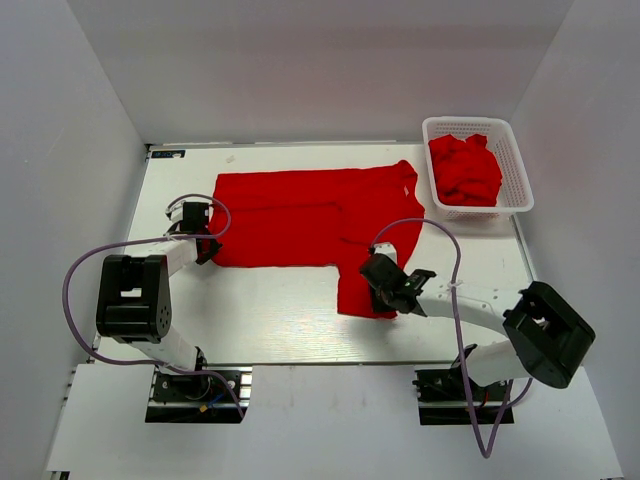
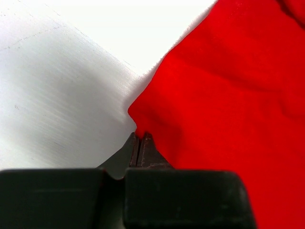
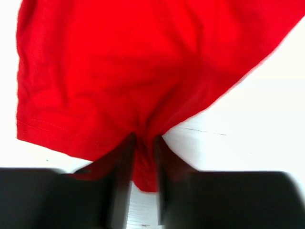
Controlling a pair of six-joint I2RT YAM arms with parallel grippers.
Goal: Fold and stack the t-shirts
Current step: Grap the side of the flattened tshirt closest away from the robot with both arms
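Note:
A bright red t-shirt (image 1: 310,225) lies spread on the white table, one sleeve reaching toward the near edge. My left gripper (image 1: 205,243) is shut on the shirt's near left corner; in the left wrist view the jaws (image 2: 140,137) pinch the cloth's tip (image 2: 219,95). My right gripper (image 1: 385,283) is closing on the near sleeve; in the right wrist view a fold of red cloth (image 3: 109,71) is bunched between the fingers (image 3: 143,148). More red shirts (image 1: 465,168) lie crumpled in the basket.
A white plastic lattice basket (image 1: 515,170) stands at the far right of the table (image 1: 270,320). Purple cables loop from both arms. White walls close in the left, back and right sides.

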